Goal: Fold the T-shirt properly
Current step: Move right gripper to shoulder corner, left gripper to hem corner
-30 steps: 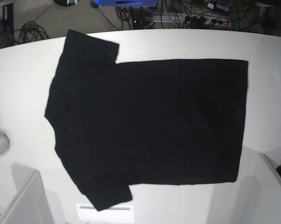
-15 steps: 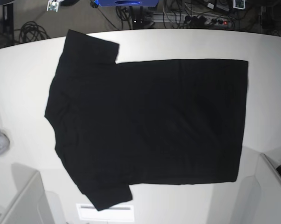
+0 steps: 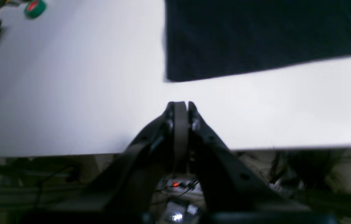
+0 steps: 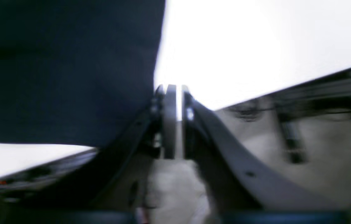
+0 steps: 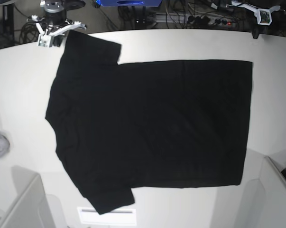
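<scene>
While spread flat across the white bench (image 5: 24,76), filled mid-frame: T-shirt (image 5: 152,128); hovered upper right, clenched and empty: left tool (image 3: 181,104); hovered upper left beside a sleeve, slightly parted: right tool (image 4: 172,87)

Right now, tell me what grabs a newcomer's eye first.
The black T-shirt lies spread flat, plain side up, covering most of the white table. Both arms appear at the far edge: the right end effector beside the upper sleeve, the left end effector past the hem corner.
</scene>
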Tool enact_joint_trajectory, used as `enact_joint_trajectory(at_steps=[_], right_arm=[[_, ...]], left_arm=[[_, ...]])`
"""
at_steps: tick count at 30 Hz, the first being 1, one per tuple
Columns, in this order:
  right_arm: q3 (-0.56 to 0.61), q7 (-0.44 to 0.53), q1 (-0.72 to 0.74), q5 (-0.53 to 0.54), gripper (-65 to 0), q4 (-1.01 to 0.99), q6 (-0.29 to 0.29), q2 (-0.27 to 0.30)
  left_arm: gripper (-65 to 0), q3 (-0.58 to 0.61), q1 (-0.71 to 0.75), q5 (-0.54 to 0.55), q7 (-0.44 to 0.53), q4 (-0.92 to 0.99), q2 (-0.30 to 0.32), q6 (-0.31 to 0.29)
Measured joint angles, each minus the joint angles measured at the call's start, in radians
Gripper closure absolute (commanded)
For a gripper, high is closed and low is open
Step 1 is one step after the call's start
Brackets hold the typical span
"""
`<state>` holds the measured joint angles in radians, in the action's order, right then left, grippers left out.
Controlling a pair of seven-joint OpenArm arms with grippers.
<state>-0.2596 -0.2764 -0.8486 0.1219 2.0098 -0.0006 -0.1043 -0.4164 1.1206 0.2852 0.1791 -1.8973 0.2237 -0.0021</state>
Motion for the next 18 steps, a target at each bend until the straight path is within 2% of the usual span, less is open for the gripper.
enact_joint_trajectory(at_steps=[2, 3, 7, 9, 11, 13, 15, 18], right_arm=[[0.003, -0.017, 0.009, 0.125, -34.8, -0.001, 0.000, 0.008], [0.003, -0.016, 0.018, 0.182, -38.0, -0.001, -0.002, 0.023], [0.004, -0.005, 0.045, 0.457, -38.3, -0.001, -0.011, 0.137], [-0.001, -0.047, 0.062, 0.621, -38.3, -0.011, -0.010, 0.193], [-0.002, -0.108, 0.093, 0.782, -38.3, -0.043, -0.010, 0.255], [-0.002, -0.127, 0.131, 0.911, -38.3, -0.088, -0.010, 0.302], [-0.003, -0.128, 0.164, 0.952, -38.1, -0.132, -0.011, 0.322], [-0.002, -0.134, 0.174, 0.924, -38.1, -0.167, -0.014, 0.317]], left_arm=[[0.0, -0.030, -0.031, 0.084, -0.003, 0.000, 0.000, 0.001], [-1.0, -0.047, -0.040, 0.132, -0.003, 0.000, 0.001, 0.002], [-23.2, -0.084, -0.046, 0.252, -0.004, 0.001, 0.000, 0.002], [-32.7, -0.102, -0.066, 0.275, -0.003, 0.004, -0.001, -0.011], [-41.8, -0.120, -0.077, 0.302, 0.002, 0.025, 0.003, -0.105], [-48.7, -0.146, -0.087, 0.356, -0.005, 0.055, 0.001, -0.195], [-48.1, -0.162, -0.092, 0.423, -0.035, 0.075, -0.001, -0.299], [-43.1, -0.233, -0.120, 0.523, -0.219, 0.089, -0.005, -0.396]])
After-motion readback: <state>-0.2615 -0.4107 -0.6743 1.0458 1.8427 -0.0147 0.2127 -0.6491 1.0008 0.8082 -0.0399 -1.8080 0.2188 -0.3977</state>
